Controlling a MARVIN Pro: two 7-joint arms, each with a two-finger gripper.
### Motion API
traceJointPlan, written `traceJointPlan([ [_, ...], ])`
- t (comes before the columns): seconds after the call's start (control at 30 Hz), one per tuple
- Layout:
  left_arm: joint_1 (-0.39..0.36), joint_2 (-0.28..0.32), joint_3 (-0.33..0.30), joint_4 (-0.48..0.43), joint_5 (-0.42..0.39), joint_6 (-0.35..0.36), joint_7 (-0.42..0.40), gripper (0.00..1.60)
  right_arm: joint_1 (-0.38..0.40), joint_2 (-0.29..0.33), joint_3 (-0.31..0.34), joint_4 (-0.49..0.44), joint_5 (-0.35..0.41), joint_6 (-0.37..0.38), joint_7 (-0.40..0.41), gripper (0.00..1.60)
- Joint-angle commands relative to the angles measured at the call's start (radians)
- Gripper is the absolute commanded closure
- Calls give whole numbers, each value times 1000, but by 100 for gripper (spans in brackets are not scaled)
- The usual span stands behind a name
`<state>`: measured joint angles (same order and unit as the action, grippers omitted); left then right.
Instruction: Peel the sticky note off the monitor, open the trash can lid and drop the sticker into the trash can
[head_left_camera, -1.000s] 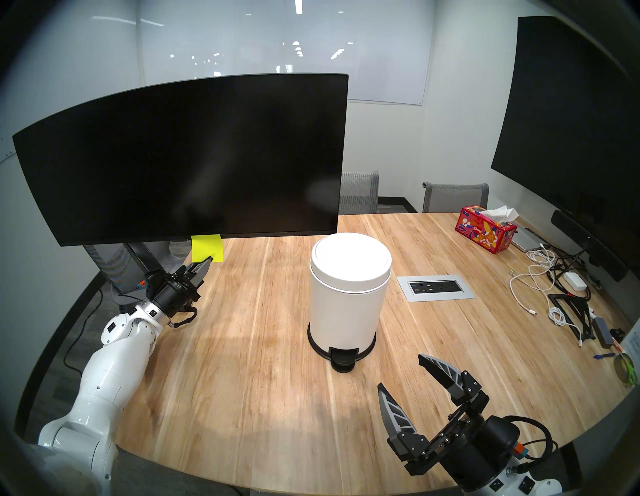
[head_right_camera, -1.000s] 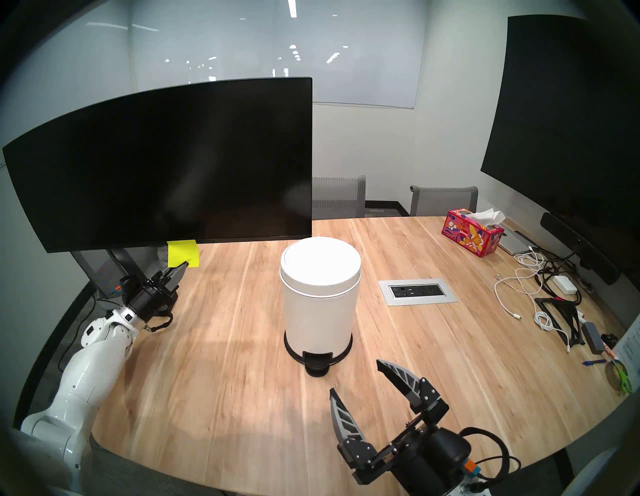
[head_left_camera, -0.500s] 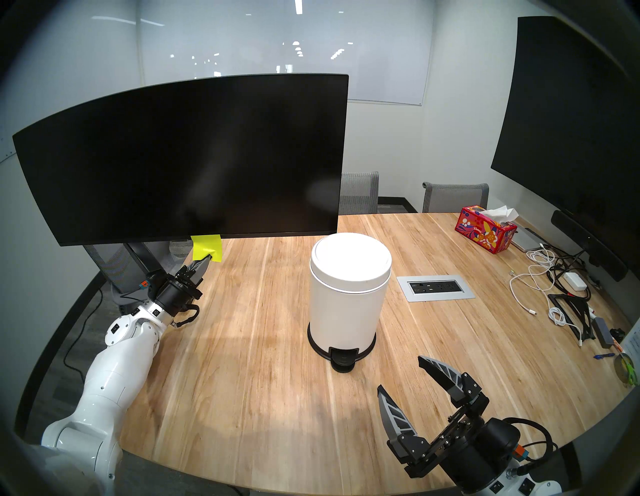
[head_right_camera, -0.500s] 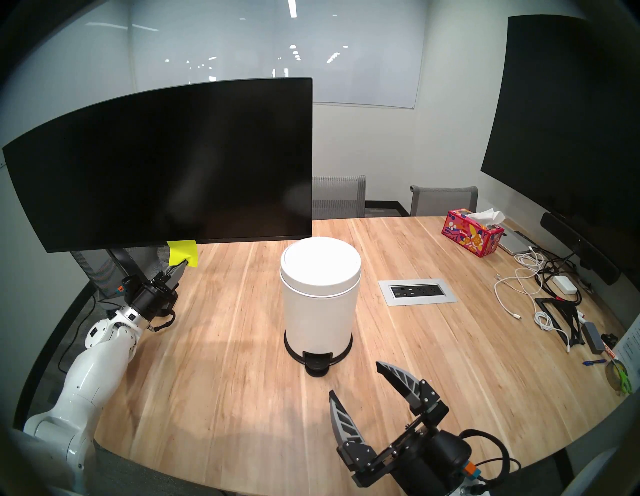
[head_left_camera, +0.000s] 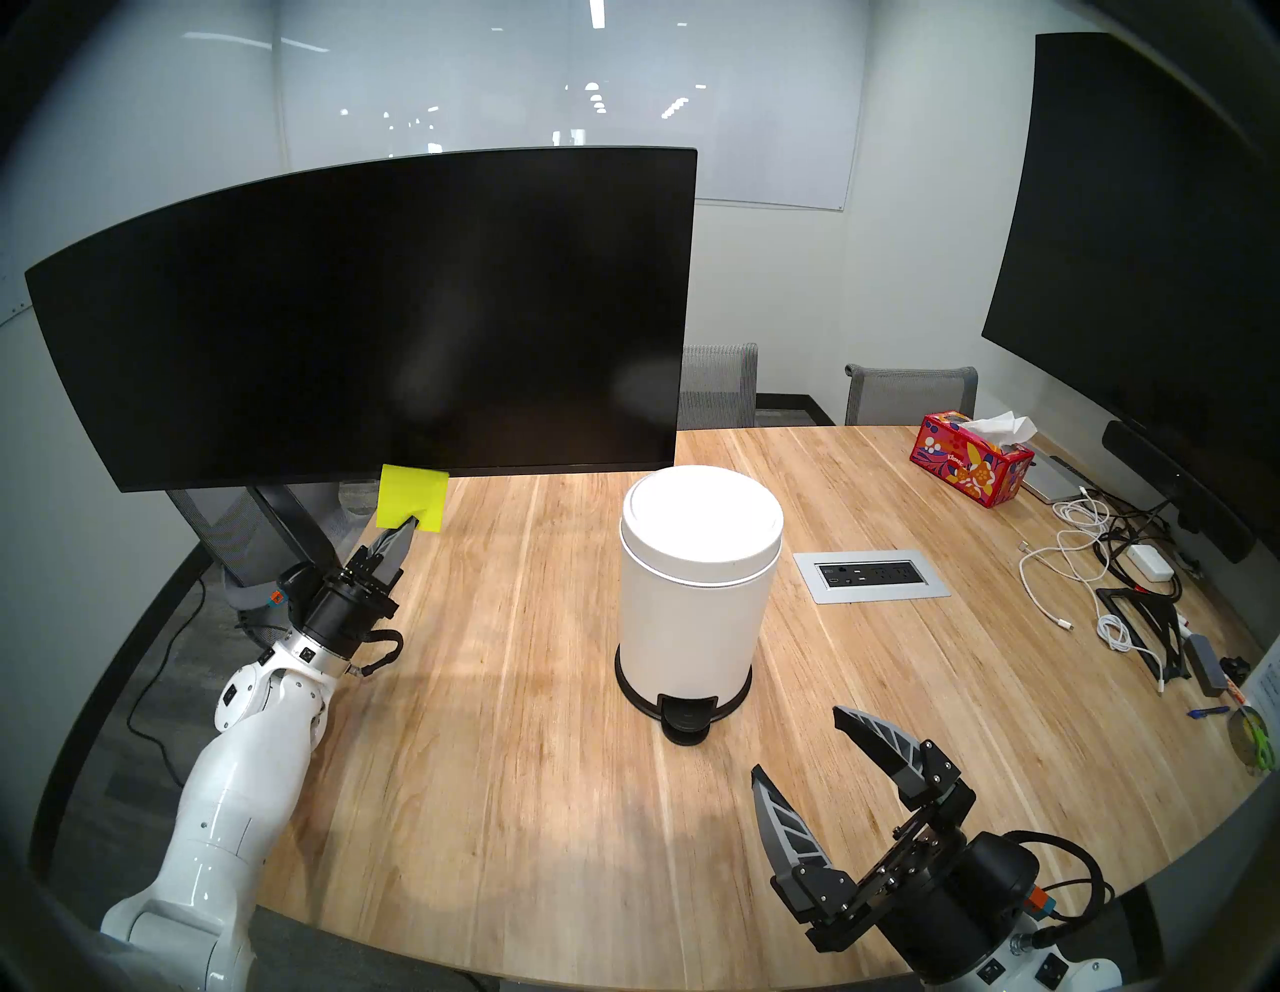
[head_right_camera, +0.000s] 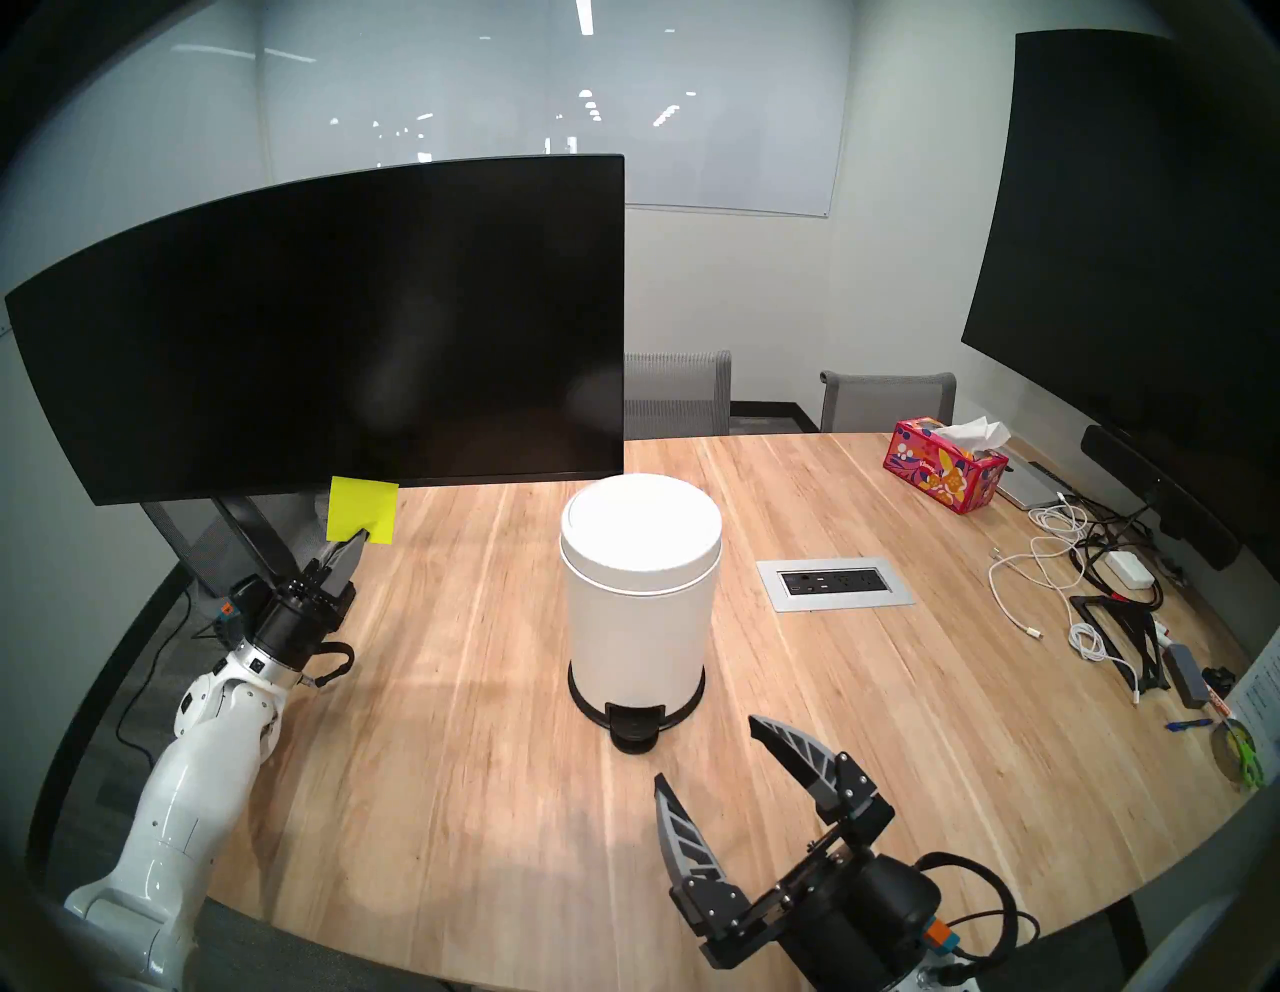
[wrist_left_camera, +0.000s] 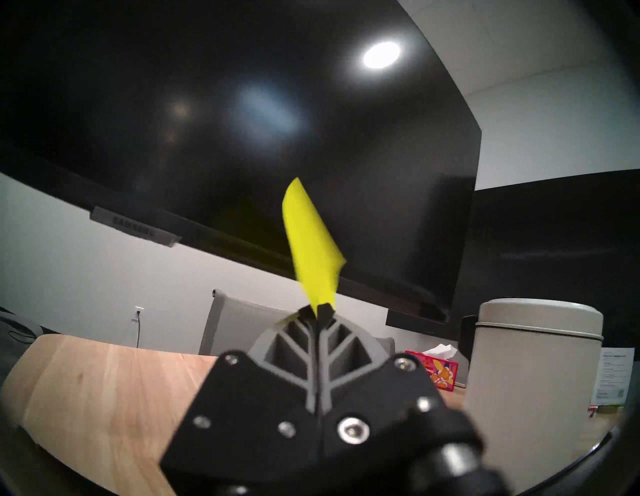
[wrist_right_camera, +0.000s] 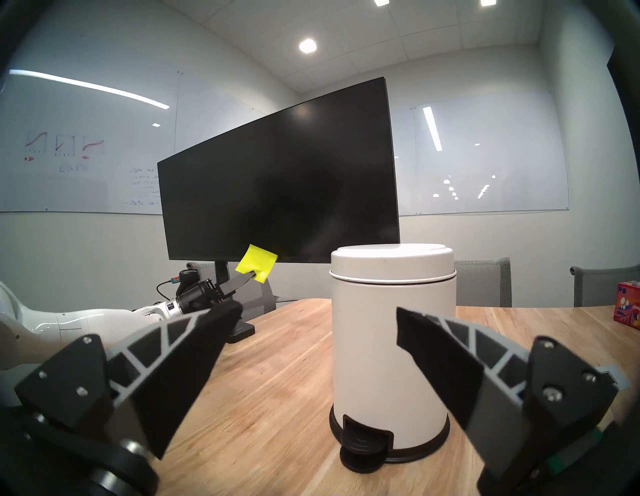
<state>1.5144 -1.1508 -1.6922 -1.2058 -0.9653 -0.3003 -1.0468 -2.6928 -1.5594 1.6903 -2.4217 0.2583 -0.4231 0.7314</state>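
Operator: The sticky note (head_left_camera: 411, 496) is pinched by its lower edge between the pressed-together tips of the left gripper (head_left_camera: 410, 524). It stands up from the tips, in front of the bottom edge of the monitor (head_left_camera: 374, 319).

Inspector: Whether the top edge is touching the bezel cannot be told. In the wrist view the note (wrist_left_camera: 311, 246) is curled and blurred above the left gripper (wrist_left_camera: 317, 310).

Operator: The trash can (head_left_camera: 696, 596) is seen well to the right of that gripper, upright on the table (head_left_camera: 499, 762), with the lid (head_left_camera: 701, 516) shut.

Inspector: The right gripper (head_left_camera: 796, 745) is spread wide, nothing held, high above the table. The can is framed between its fingers (wrist_right_camera: 194, 346) in the wrist view, apart from both.
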Motion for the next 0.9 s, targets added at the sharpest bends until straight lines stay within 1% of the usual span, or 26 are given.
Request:
traceJointPlan([
  [0.0,106,-27,4,-106,-14,-8,-79,160,26,2,2,-12,-2,10,-4,0],
  [0.23,203,-22,-18,-207,-25,-37,-148,160,47,8,1,24,-12,34,1,0],
  [0.37,268,-24,-42,-276,-42,-47,-174,160,61,11,-1,44,-18,50,2,0],
  [0.4,268,-23,-44,-275,-43,-51,-183,160,63,12,-1,47,-19,52,3,0],
  [0.43,281,-22,-49,-294,-44,-55,-191,160,67,13,-3,51,-21,55,3,0],
  [0.47,291,-23,-54,-302,-46,-57,-196,160,71,14,-4,55,-23,58,3,7],
  [0.5,308,-22,-60,-320,-47,-59,-203,160,75,16,-5,59,-26,62,4,42],
  [0.53,321,-22,-66,-332,-49,-62,-208,160,79,17,-6,63,-28,65,4,88],
  [0.57,339,-23,-74,-353,-50,-65,-212,160,85,19,-6,69,-32,70,4,101],
  [0.6,348,-23,-78,-361,-52,-67,-220,160,90,20,-6,75,-35,74,4,129],
  [0.63,382,-22,-87,-418,-50,-66,-216,160,96,22,-5,82,-39,79,4,146],
  [0.67,374,-24,-86,-390,-52,-71,-232,160,103,23,-4,92,-43,84,3,160],
  [0.73,404,-25,-94,-431,-49,-76,-238,160,115,26,-4,105,-49,93,2,160],
  [0.77,401,-27,-95,-421,-50,-79,-247,160,121,27,-4,110,-53,96,1,160],
  [0.8,426,-26,-100,-457,-50,-78,-249,160,129,28,-6,116,-57,101,2,160],
  [0.83,428,-28,-101,-453,-52,-81,-256,160,135,29,-7,121,-60,105,1,160],
  [0.87,442,-27,-104,-479,-49,-82,-260,160,143,31,-8,129,-65,111,1,160],
])
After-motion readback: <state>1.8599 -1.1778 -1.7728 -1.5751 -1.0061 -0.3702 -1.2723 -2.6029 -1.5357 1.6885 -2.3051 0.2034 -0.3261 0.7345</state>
